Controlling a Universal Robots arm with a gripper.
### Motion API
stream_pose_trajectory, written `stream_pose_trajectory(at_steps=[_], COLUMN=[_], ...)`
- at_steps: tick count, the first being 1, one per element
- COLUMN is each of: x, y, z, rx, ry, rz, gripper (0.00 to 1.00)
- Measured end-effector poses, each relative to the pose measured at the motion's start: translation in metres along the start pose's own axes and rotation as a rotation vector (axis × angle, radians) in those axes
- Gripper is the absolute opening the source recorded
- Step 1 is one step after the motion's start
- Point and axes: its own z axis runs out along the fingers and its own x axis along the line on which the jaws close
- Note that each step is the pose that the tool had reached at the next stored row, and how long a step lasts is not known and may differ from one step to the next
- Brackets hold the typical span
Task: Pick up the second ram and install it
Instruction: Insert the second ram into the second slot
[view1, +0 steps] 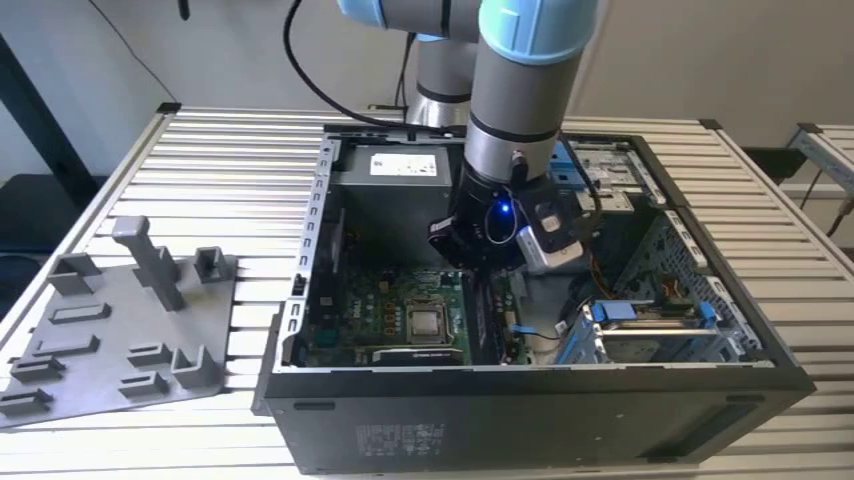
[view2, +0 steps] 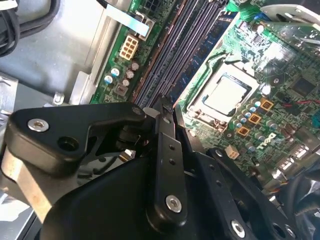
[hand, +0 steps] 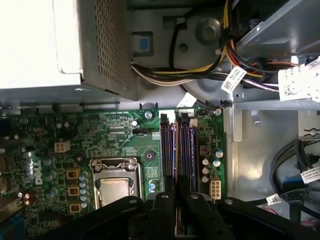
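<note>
The black two-fingered gripper (view2: 166, 112) hangs low inside the open black computer case (view1: 534, 420), its fingers (hand: 165, 197) drawn close together over the dark memory slots (hand: 177, 150) on the green motherboard (hand: 100, 135). A thin edge sits between the tips, but I cannot tell whether it is the second ram. The slots lie at three o'clock from the silver square processor socket (hand: 114, 187) in the first wrist view. On the exterior view's left, the grey plastic holder tray with upright posts (view1: 120, 330) rests on the slatted metal table (view1: 240, 140).
</note>
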Motion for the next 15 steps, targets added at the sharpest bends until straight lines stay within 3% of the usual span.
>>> stream_pose_trajectory(at_steps=[11, 15], x=[-0.0001, 0.0008], y=[-0.0057, -0.0059], z=[0.0172, 0.0189], rx=[-0.0001, 0.0001], ry=[0.0022, 0.0025], rz=[-0.001, -0.011], gripper=[0.14, 0.14])
